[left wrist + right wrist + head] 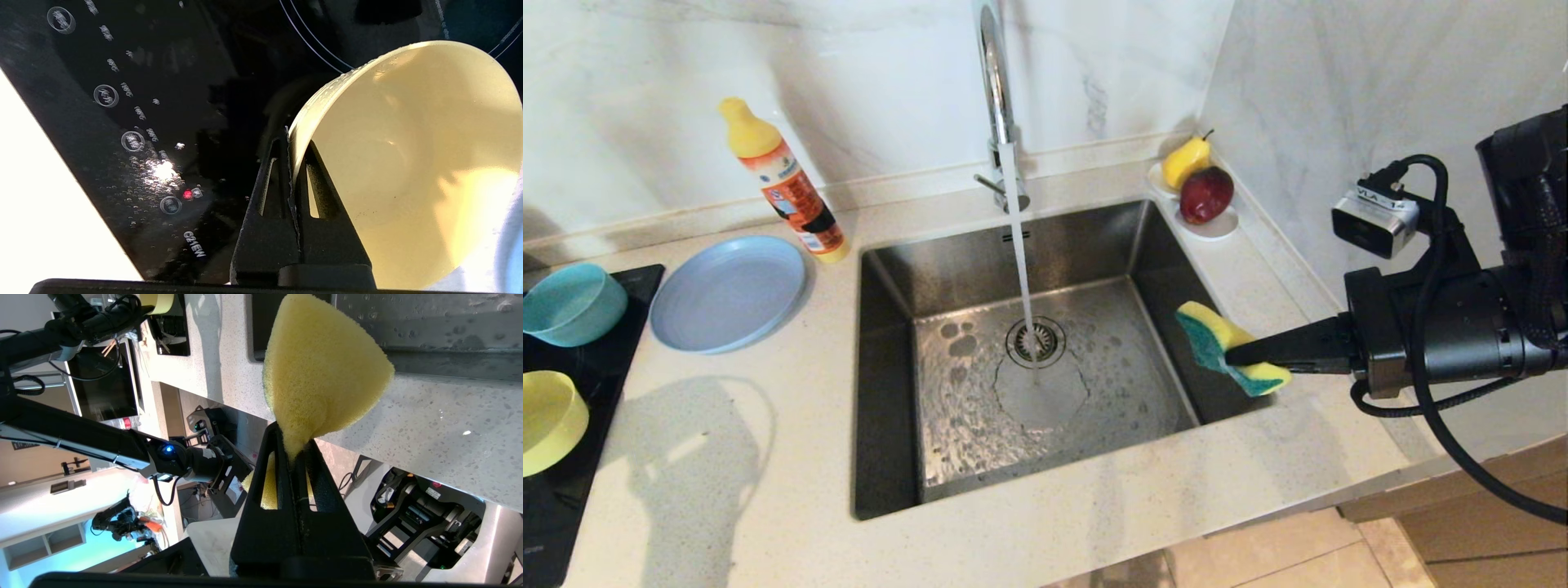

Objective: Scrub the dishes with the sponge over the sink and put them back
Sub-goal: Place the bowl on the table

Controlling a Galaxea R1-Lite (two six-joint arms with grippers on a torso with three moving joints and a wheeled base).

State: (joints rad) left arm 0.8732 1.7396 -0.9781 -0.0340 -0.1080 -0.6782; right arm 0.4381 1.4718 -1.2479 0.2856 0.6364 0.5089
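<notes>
My left gripper (295, 143) is shut on the rim of the pale yellow bowl (408, 163), one finger inside and one outside. The bowl (547, 420) is tilted over the black cooktop (580, 490) at the far left; in the head view the gripper itself is out of frame. The teal bowl (570, 302) stands behind it on the cooktop, and the grey-blue plate (729, 292) lies on the counter beside it. My right gripper (1233, 355) is shut on the yellow and green sponge (1232, 349), held above the right edge of the sink (882, 392).
Water runs from the chrome faucet (995, 82) onto the drain (1035, 341). An orange detergent bottle (784, 184) stands behind the plate. A white dish with a pear and an apple (1201, 196) sits in the back right corner against the wall.
</notes>
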